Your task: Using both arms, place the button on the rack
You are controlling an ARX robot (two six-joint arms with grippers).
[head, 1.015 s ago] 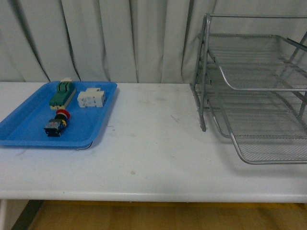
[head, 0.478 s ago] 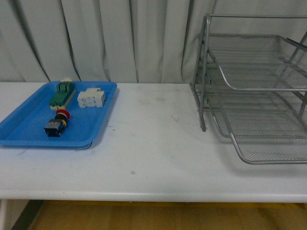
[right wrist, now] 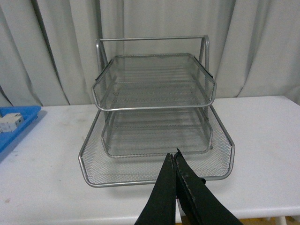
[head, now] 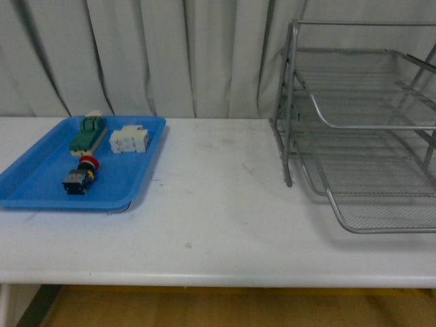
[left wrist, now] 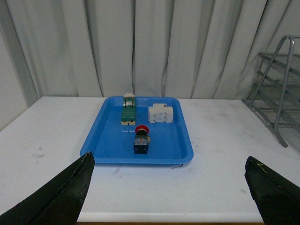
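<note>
While neither arm shows in the front view, I read both from their wrist cameras. The left end effector [left wrist: 169, 156] is spread wide with nothing between its fingers. It faces the blue tray [head: 41, 199] from the near edge of the table [head: 218, 204], which looks like a line-up for a pick. The right end effector [right wrist: 172, 154] is clenched, tips pressed together on nothing. It is aimed at the rack [head: 289, 102], probably waiting for its share of the job.

The button [head: 80, 177] lies on its side in the near part of the tray, red cap towards the curtain and dark body towards me. It has not been touched yet. The green terminal block [head: 87, 134] and the white connector [head: 129, 139] sit further back. The left wrist view shows a gap between the cap and the green block, so I judge there is room for fingers round the button's body.

The rack stands well apart, on the far right of the table, with its lowest tray pulled forward, the easiest place to drop something. Its right side is cut off in the front view, and the mesh blurs the tiers together. Any marking on the button is too soft to read.
</note>
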